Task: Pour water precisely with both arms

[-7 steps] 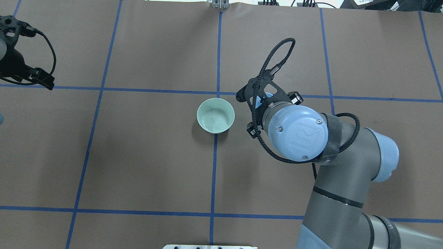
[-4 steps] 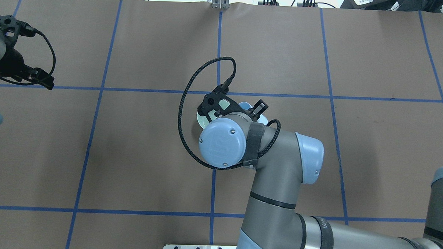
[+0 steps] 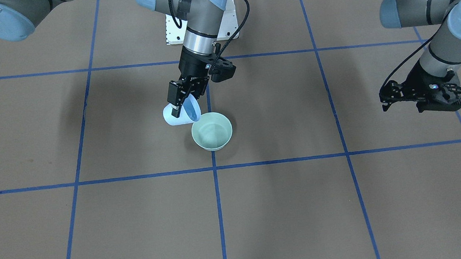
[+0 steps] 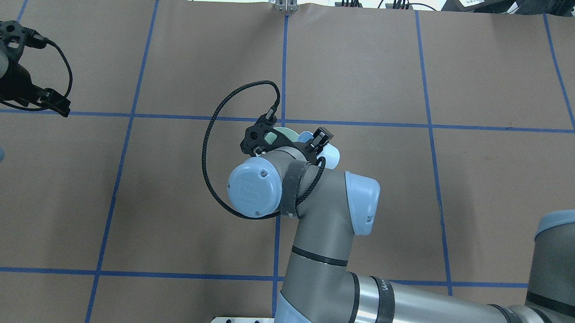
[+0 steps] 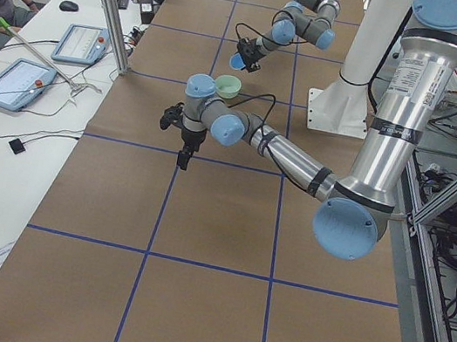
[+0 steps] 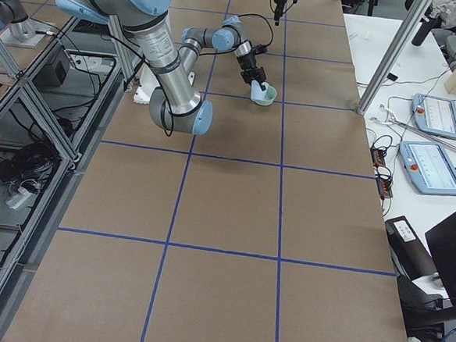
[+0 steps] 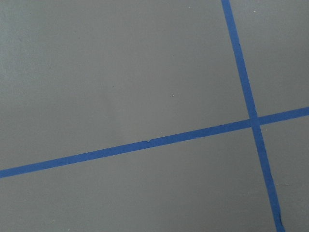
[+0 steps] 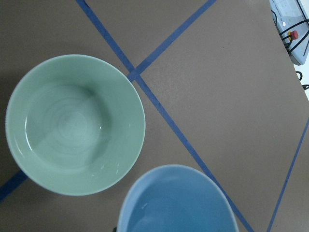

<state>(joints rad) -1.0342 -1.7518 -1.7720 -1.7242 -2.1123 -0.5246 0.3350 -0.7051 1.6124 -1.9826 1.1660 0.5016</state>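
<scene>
Right claw point(image 3: 177, 107) gripping tilted light blue plastic cup point(image 3: 173, 119), just beside pale green round ceramic bowl point(image 3: 213, 145) mid brown table point(image 3: 302, 206), left claw point(image 3: 434, 103) near table's left edge, open or closed impossible to tell

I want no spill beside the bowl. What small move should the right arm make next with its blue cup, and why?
Probably nudge the light blue plastic cup toward the centre of the pale green ceramic bowl before tipping further. The right gripper holds it tilted, yet in the right wrist view its lip does not overlap the bowl's rim.
</scene>
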